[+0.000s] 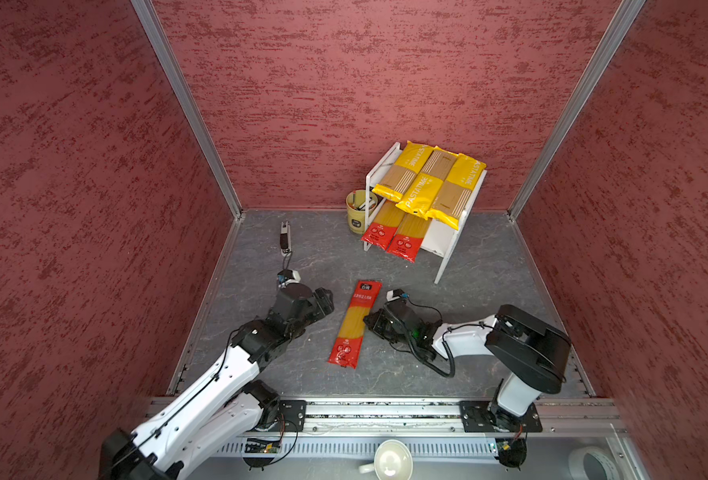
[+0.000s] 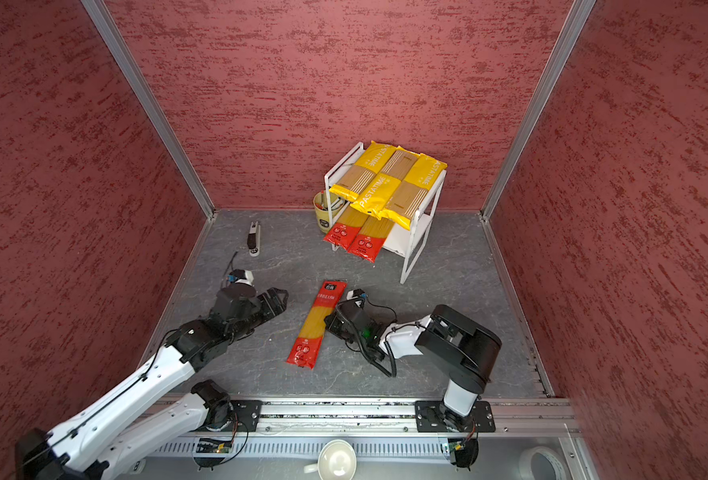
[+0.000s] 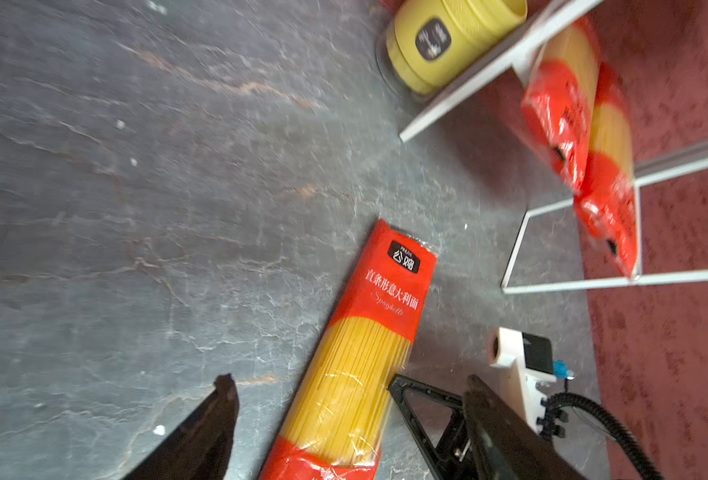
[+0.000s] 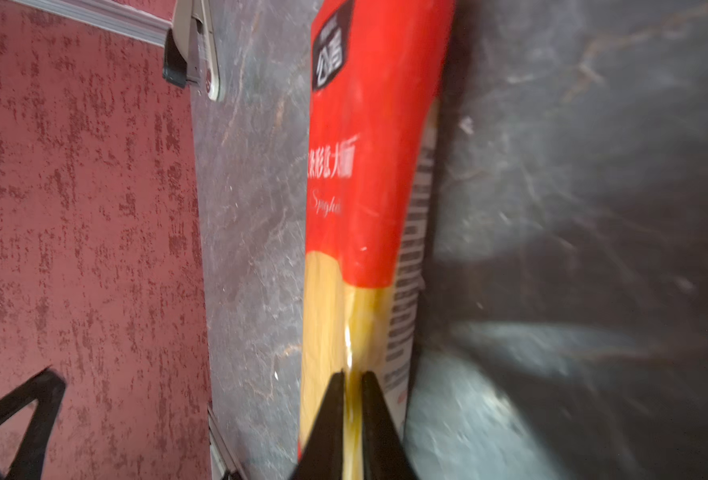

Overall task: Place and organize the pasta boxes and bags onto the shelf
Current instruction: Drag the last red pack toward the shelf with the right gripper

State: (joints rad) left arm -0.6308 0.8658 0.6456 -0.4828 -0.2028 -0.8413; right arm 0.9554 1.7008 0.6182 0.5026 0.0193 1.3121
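right gripper (image 4: 352, 374) narrowed at red pack (image 4: 356, 187) (hold unclear), left gripper (image 3: 349, 380) spread

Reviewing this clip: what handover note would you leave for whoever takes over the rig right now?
Left gripper: open, empty, left of the loose red pack.
Right gripper: jaws nearly closed at that pack's right edge; I cannot confirm a grip.
Done: three yellow packs lie on the top tier of the shelf. Two red packs are on the lower tier, ends overhanging the front.
Left: the loose red pack lies on the table. It probably belongs on the lower tier beside the other two.
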